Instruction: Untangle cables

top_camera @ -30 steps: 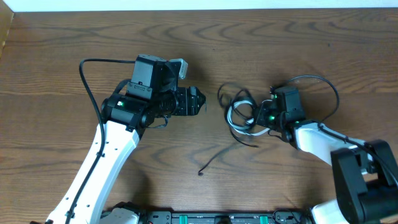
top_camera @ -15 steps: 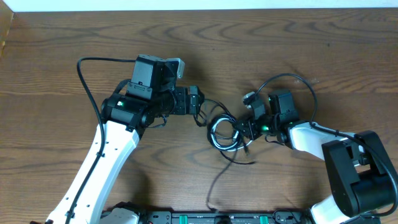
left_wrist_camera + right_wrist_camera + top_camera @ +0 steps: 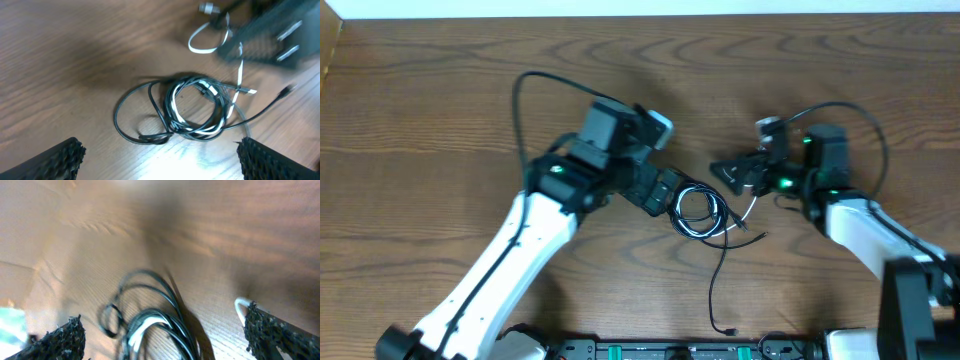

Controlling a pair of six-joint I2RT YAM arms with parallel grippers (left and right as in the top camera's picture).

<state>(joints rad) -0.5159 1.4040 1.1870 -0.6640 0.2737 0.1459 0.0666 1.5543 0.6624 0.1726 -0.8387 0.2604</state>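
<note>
The cables point(image 3: 718, 222) lie in the middle as one coiled knot. A pinch across the whole bundle, then a pull, would likely cinch it tighter. Black loops wind round a white strand, with one black tail trailing near. Left gripper point(image 3: 665, 192) and right gripper point(image 3: 732, 172) flank it, both agape and holding nothing.

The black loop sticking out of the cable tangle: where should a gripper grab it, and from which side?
Probably at the outer bend of the black loop, where a single strand lies alone on the table, apart from the packed coil. Come straight down, one finger inside the loop and one outside, so the jaws close across only that strand.
</note>
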